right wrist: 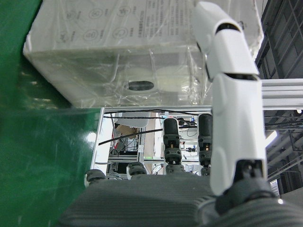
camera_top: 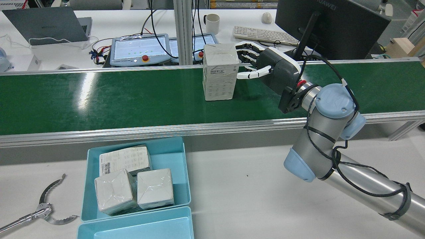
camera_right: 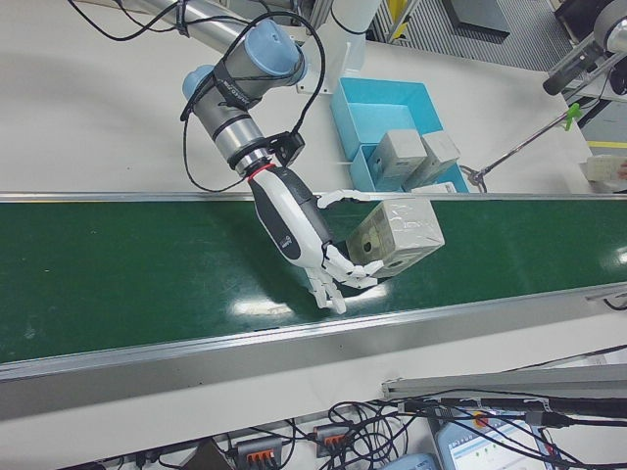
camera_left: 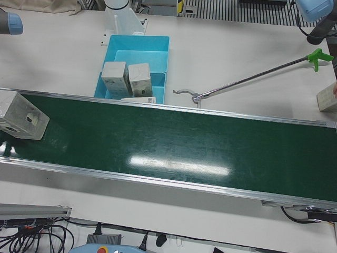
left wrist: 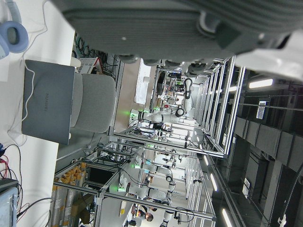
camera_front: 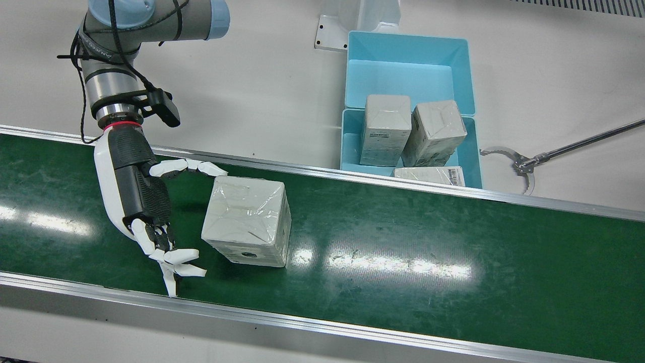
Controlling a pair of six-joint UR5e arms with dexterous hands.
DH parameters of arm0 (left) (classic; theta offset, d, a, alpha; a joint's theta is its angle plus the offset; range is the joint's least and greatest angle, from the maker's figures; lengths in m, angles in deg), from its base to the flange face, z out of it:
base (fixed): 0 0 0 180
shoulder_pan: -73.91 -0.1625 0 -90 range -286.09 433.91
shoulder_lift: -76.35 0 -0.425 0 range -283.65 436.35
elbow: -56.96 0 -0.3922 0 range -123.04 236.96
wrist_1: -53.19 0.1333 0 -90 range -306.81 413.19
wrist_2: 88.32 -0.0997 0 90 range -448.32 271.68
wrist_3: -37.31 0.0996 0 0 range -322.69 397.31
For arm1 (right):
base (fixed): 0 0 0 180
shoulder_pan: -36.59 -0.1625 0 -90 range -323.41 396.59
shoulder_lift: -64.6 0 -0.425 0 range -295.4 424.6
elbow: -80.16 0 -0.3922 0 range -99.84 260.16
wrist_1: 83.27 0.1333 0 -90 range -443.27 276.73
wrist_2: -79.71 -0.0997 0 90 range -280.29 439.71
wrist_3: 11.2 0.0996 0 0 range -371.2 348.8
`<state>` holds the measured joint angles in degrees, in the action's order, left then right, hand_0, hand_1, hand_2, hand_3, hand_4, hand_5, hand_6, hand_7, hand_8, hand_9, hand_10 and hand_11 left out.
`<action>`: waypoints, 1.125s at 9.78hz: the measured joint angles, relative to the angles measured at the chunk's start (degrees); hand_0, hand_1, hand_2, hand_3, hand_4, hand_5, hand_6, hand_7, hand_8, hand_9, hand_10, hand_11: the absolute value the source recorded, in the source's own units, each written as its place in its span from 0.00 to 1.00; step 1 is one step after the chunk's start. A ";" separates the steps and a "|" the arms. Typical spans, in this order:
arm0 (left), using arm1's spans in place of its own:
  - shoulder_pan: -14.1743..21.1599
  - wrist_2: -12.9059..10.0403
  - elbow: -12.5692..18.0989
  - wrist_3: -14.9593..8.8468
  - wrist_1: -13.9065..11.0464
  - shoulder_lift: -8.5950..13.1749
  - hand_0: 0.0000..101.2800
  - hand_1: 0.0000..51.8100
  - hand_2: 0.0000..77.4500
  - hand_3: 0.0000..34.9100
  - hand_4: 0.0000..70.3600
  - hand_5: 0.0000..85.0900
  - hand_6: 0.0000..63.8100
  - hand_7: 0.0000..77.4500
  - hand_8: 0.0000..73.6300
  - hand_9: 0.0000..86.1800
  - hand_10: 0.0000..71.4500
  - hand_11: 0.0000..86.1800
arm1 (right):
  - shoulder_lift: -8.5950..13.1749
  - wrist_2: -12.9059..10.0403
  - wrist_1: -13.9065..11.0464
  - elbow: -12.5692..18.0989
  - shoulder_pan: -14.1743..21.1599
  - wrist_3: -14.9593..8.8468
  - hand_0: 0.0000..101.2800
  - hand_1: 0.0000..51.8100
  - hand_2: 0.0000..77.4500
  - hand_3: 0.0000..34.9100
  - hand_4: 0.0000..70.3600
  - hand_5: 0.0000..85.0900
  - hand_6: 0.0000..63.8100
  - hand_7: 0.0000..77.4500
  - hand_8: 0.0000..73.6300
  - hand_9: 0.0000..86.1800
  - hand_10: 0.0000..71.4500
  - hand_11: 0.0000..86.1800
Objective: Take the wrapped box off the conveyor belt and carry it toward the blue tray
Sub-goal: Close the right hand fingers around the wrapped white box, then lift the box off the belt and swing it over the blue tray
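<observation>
The wrapped box (camera_front: 248,220) stood upright on the green conveyor belt (camera_front: 403,242), about midway across its width and well apart from the blue tray (camera_front: 468,151), which sat on the bench just beyond the belt's far rail and already held three similar boxes. The right hand (camera_front: 146,201) was about half open beside the box, holding nothing — its thumb (camera_front: 199,167) reached past the box's far corner while the other fingers (camera_front: 176,262) hung off its near side. Whether the thumb tip actually touched the film could not be told from these views; the right hand view suggested it lay very near the top edge.

The step in hand was the grasp itself. Doing it well probably meant bringing the palm in until it sat against the box's side face, then closing thumb and fingers on opposite faces at mid-height — the plastic wrap looked slick and the box tall, so a pinch near the top might tip it. The left hand showed only as a dark palm edge in its own camera; its state could not be told.
</observation>
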<state>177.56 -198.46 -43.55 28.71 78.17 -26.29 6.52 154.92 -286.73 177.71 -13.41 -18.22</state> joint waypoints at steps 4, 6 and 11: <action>0.00 0.00 0.00 0.00 0.00 0.00 0.00 0.00 0.01 0.00 0.00 0.01 0.00 0.01 0.00 0.00 0.01 0.00 | 1.10 -0.08 0.00 -0.94 0.41 -0.66 0.49 0.37 0.30 0.64 0.12 0.43 0.03 0.31 0.00 0.04 0.00 0.01; 0.00 0.00 0.00 0.00 0.00 0.00 0.00 0.00 0.01 0.00 0.00 0.01 0.00 0.00 0.00 0.00 0.01 0.00 | 2.28 -0.10 -0.03 -1.54 0.78 -0.83 0.49 0.37 0.30 0.65 0.14 0.43 0.04 0.32 0.00 0.06 0.00 0.01; 0.00 0.00 0.00 0.00 0.00 0.00 0.00 0.00 0.01 0.00 0.00 0.01 0.00 0.00 0.00 0.00 0.01 0.00 | 4.80 -0.18 -0.21 -3.20 1.20 -0.72 0.52 0.37 0.39 0.63 0.21 0.47 0.15 0.44 0.04 0.12 0.00 0.01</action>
<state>177.55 -198.46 -43.55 28.71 78.17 -26.29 11.32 154.74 -286.94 174.51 -12.22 -18.94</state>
